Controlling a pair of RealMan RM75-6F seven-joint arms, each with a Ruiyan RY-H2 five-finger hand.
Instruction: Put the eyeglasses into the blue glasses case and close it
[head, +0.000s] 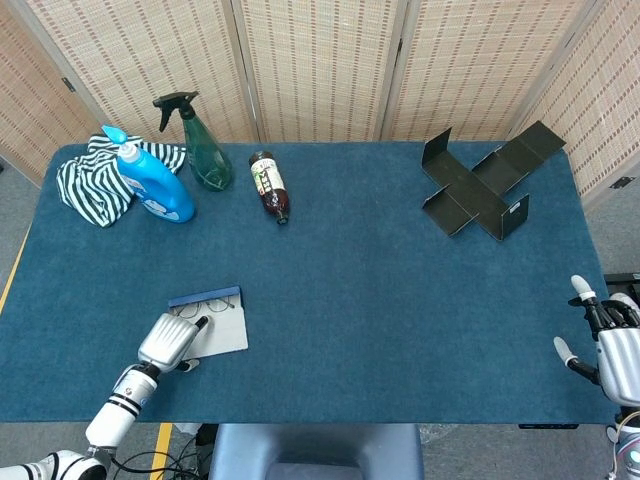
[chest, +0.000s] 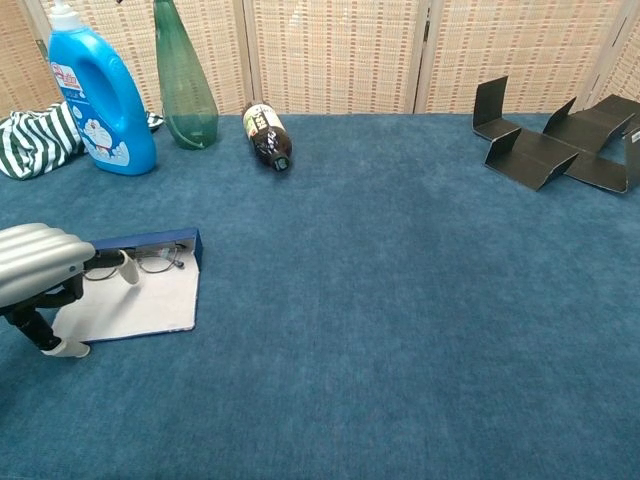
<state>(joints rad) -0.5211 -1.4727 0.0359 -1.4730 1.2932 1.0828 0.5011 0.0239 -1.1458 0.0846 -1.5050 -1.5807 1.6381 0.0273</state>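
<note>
Glasses: lying in the open case.
Left hand: fingers curled over the case's near-left part (grip unclear).
Right hand: fingers apart, empty, beyond the table edge.

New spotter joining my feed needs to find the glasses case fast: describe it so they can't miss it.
Start at the blue-carpeted table and go to its near left corner, by the robot's left hand. The blue glasses case lies open there, pale lining up, eyeglasses inside: the only flat, open blue thing, unlike the bottles at the far edge.

Lab — screened table, wicker partitions
</note>
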